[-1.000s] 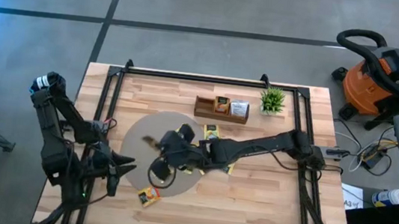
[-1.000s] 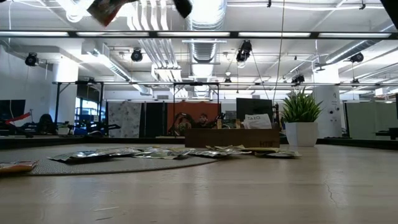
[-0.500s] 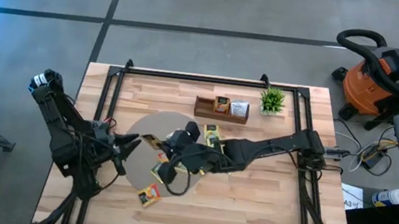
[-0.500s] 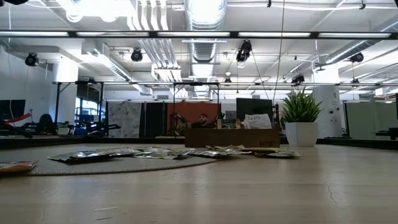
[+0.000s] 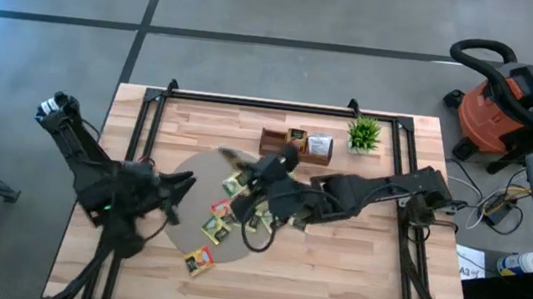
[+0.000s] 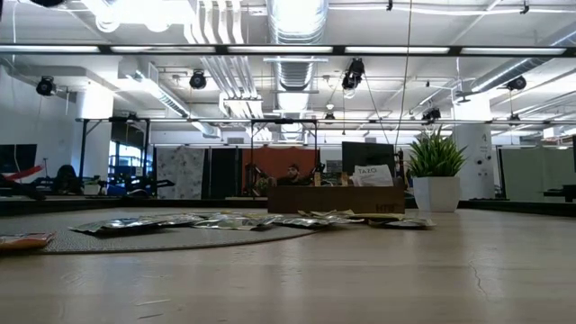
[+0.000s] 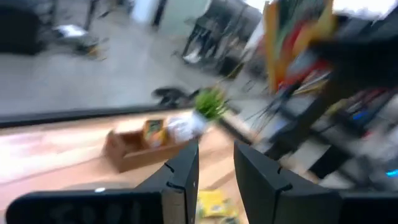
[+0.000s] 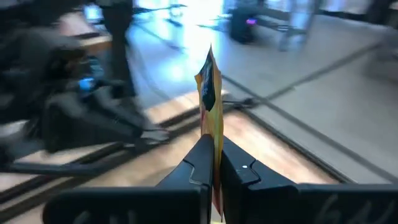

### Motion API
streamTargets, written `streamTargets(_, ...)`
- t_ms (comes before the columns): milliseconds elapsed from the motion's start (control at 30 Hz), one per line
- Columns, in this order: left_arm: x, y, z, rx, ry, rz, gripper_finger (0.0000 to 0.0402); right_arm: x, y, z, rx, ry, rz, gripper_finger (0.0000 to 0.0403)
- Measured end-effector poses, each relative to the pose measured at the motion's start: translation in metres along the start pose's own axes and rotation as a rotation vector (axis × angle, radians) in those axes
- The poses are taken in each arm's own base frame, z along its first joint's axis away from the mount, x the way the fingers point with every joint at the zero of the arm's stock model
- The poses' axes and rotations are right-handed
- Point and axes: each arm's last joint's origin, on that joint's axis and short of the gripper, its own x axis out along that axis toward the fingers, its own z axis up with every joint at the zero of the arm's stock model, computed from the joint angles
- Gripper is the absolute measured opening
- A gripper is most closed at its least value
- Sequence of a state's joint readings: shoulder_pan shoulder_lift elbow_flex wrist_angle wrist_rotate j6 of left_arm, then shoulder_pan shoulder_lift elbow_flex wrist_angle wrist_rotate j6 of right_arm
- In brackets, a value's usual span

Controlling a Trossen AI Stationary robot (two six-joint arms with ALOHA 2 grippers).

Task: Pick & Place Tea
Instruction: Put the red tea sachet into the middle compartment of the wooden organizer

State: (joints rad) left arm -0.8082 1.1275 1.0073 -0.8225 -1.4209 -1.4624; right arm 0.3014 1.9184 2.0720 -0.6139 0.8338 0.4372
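Grippers first: the left gripper (image 5: 182,184) hangs empty at the grey mat's (image 5: 196,167) left rim, fingers slightly parted. Loose sachets (image 5: 215,226) lie across the mat. The right gripper (image 5: 236,158), above the mat before the wooden tray (image 5: 279,149), pinches an apparently orange-yellow sachet (image 8: 209,93). A plant (image 5: 364,133) stands beside the tray.

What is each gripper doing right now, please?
Left gripper: open, holding nothing, over the table's left side.
Right gripper: shut on a yellow tea sachet, raised above the table.
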Motion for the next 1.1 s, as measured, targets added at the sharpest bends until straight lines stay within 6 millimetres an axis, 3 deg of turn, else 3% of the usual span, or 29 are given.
streamTargets(133,0.050,-0.006,-0.011,0.121,0.269,0.083,0.0096,-0.013,-0.022,0.000,0.009,0.083,-0.094,0.0008)
streamTargets(233,0.082,-0.012,-0.019,0.184,0.439,0.007,0.0096,-0.024,-0.037,-0.006,0.001,0.174,-0.160,0.0008)
streamTargets(367,0.097,-0.032,-0.006,0.203,0.377,-0.314,0.0096,-0.040,-0.050,-0.019,0.000,0.272,-0.253,0.0008)
streamTargets(500,0.101,-0.037,0.021,0.197,0.222,-0.566,0.0096,-0.073,-0.055,-0.026,0.037,0.235,-0.321,0.0008)
streamTargets(633,0.108,-0.024,0.039,0.175,0.169,-0.686,0.0096,-0.103,-0.060,-0.026,0.061,0.137,-0.317,0.0008)
streamTargets(767,0.129,-0.007,0.045,0.050,0.205,-0.840,0.0096,-0.117,-0.070,-0.024,0.072,0.109,-0.298,0.0008)
streamTargets(967,0.159,0.023,0.047,-0.050,0.151,-0.695,0.0096,-0.116,-0.080,-0.029,0.040,0.110,-0.210,0.0008)
streamTargets(1100,0.166,0.037,0.047,-0.071,0.125,-0.612,0.0096,-0.098,-0.089,-0.042,0.069,0.164,-0.104,0.0008)
